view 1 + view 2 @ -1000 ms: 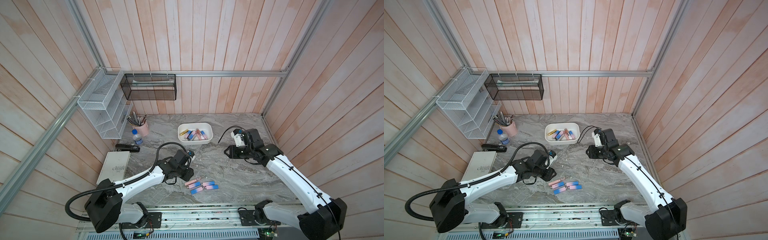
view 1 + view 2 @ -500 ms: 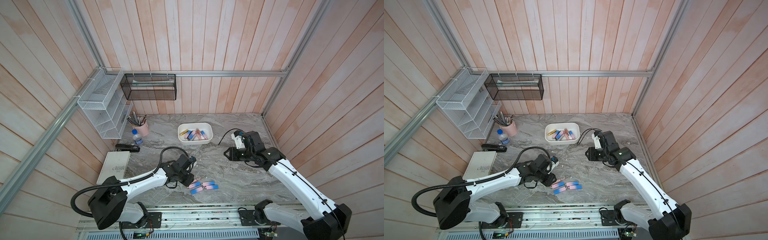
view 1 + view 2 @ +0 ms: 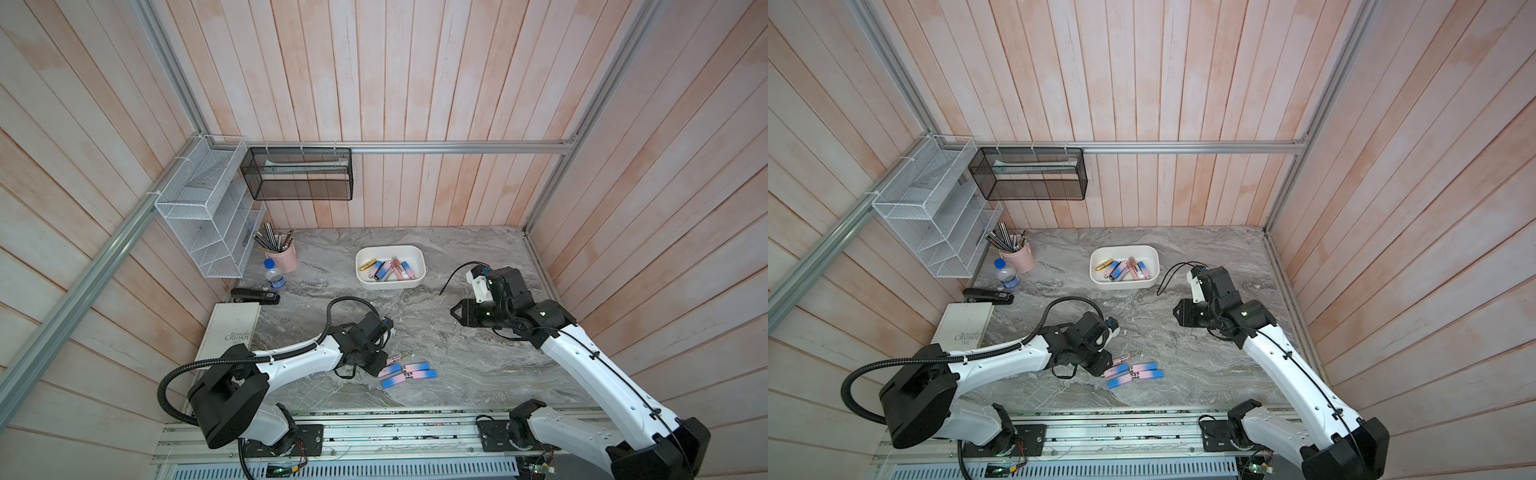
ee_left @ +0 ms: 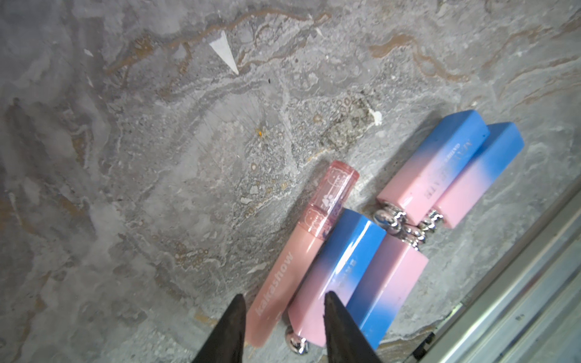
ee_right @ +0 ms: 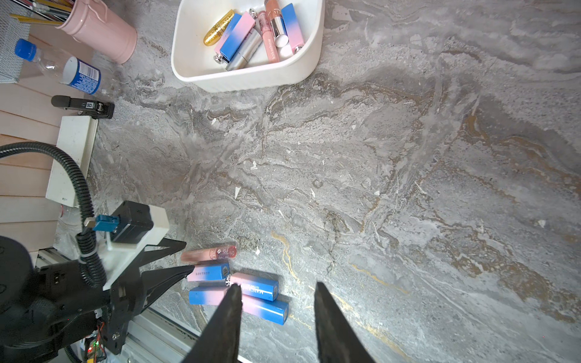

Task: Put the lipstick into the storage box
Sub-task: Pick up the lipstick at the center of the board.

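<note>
Several pink-and-blue lipsticks [image 3: 409,372] [image 3: 1133,373] and a pale pink gloss tube [image 3: 394,358] [image 4: 283,261] lie together near the table's front edge. My left gripper [image 3: 380,365] [image 4: 283,300] is open and low over them, its fingertips straddling the end of the pink tube and the pink end of one lipstick [image 4: 320,283]. The white storage box [image 3: 390,284] [image 5: 251,81] sits at the back centre and holds several lipsticks. My right gripper [image 3: 455,311] [image 5: 277,285] hangs open and empty above the table's right middle.
A pink pen cup [image 3: 282,257], a water bottle [image 3: 274,276], a black stapler [image 3: 255,296] and a white book [image 3: 230,328] line the left side. The white wire rack [image 3: 208,220] and black mesh basket [image 3: 297,178] hang on the walls.
My left gripper has moved forward and down onto the lipstick group and narrowed slightly. The right gripper has drifted a little toward the front.
</note>
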`<state>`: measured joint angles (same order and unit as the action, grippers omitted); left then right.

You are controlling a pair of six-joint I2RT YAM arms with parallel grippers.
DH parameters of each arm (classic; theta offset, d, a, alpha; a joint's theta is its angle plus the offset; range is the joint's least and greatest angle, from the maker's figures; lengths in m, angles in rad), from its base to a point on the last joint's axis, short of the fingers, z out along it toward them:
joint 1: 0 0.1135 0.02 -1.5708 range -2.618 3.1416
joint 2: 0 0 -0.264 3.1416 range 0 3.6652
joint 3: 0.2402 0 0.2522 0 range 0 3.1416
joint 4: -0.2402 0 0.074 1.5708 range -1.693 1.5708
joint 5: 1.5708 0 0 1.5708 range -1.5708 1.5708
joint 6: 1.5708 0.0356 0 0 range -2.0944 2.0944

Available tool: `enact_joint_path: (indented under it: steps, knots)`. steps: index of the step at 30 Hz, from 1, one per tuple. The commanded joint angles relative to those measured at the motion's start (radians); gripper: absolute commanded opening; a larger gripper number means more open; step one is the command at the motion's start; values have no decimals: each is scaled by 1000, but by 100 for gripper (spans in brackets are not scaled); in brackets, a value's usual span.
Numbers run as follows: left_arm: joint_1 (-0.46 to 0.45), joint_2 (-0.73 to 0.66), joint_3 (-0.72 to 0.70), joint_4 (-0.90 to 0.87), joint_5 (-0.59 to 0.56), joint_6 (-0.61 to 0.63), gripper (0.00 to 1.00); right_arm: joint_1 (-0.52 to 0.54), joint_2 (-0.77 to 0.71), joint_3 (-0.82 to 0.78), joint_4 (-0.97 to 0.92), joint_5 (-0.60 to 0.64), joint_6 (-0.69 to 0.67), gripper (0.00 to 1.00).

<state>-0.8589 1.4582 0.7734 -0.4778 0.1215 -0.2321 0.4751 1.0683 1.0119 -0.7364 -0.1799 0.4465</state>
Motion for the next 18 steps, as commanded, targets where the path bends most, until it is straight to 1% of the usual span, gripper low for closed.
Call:
enact_joint_path:
  steps: [1, 18]
  knots:
    - [-6, 20, 3, 9, -22, 10, 44, 8, -14, -4, -24, 17, 15, 40]
    - [-7, 92, 20, 16, -25, 27, 44, 19, -10, -6, -16, 23, 29, 40]
